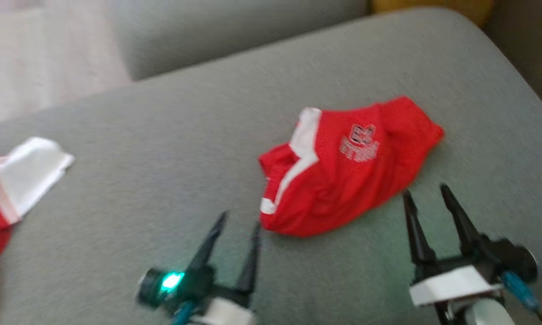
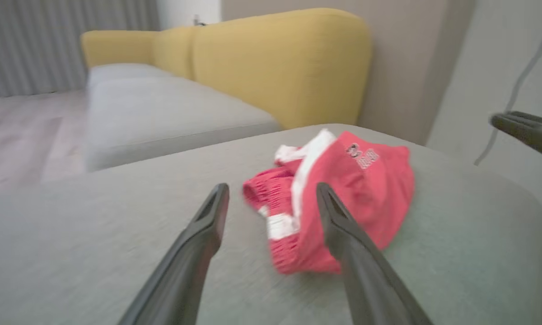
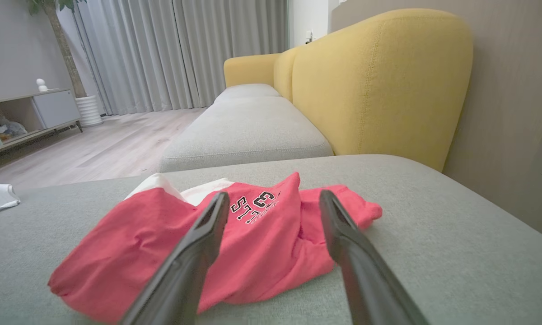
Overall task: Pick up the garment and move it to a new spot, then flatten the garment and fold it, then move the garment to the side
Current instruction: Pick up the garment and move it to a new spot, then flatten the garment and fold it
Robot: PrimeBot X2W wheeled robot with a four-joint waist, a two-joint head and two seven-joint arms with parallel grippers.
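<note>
Scanning from the left, we find a second red-and-white cloth [image 1: 13, 185] heaped at the edge of the wide grey upholstered cushion [image 1: 153, 149]. It is well apart from the work and, we judge, no part of this step. Next comes our left gripper [image 1: 240, 221], its two dark fingers spread wide with nothing between them. Its tips stop just short of the near-left edge of the crumpled red fabric garment with white trim and a printed crest [image 1: 343, 167]. The garment lies bunched in a loose mound near the middle of the cushion, resting free and gripped by nothing. To its right, our right gripper [image 1: 425, 192] is likewise splayed wide and empty, tips just beside the garment's near-right hem. We read this flanking stance as deliberate: one gripper at each end lets us take two edges and draw the fabric flat. Flattening looks to be the step ahead, since the mound is not yet smoothed or folded.
</note>
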